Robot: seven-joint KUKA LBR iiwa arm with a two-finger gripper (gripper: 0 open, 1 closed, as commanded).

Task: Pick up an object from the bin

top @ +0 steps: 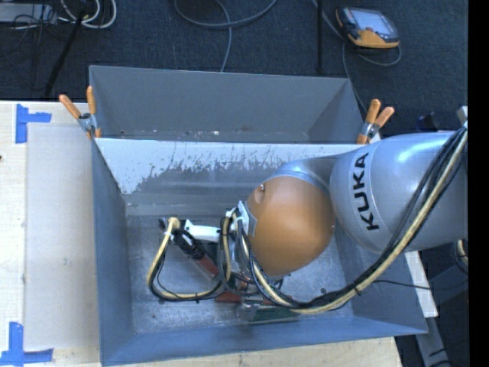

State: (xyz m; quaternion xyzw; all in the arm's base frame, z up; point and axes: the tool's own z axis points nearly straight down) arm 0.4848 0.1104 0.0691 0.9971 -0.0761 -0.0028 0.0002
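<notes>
Arm [397, 197] is low in the bin [114, 281], wrist down, likely for a top grasp. The orange cover [294, 224] hides the jaws, so their state cannot be told. Nearest, at lower centre: a yellow-and-black cord loop [159, 257] and a white block [202, 230].

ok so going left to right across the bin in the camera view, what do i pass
bin's left wall → yellow and black cable loop → orange wrist cover → silver KUKA arm. The small white piece and the red piece overlap the loop's span, so they are left out.
</notes>
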